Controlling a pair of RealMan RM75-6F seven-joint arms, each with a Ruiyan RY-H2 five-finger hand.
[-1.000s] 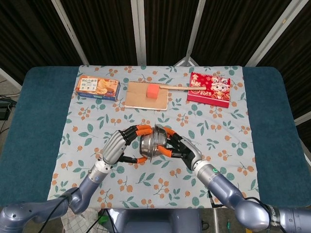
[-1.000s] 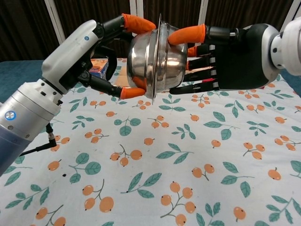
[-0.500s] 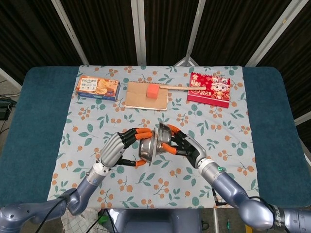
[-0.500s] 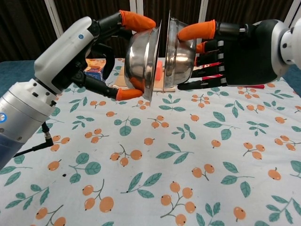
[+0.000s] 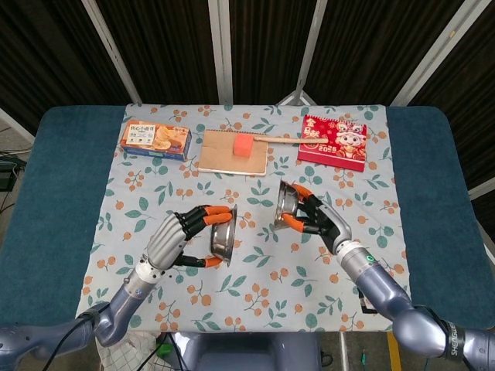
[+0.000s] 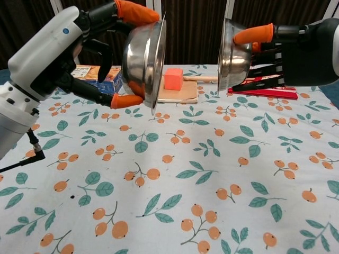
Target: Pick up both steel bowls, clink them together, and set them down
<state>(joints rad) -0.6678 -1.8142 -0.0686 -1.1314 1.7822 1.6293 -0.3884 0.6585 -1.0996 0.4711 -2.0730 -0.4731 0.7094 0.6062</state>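
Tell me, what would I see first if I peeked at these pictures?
Two shiny steel bowls held up on edge over the flowery tablecloth: the left bowl in the left hand, the right bowl in the right hand, with a gap between them. Behind sits an orange block on a brown notebook.

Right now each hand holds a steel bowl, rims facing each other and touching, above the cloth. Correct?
Not quite: the rims are apart, not touching. The chest view shows a clear gap between the left bowl and the right bowl. The rest stands: left hand and right hand each hold one, rims facing, above the cloth.
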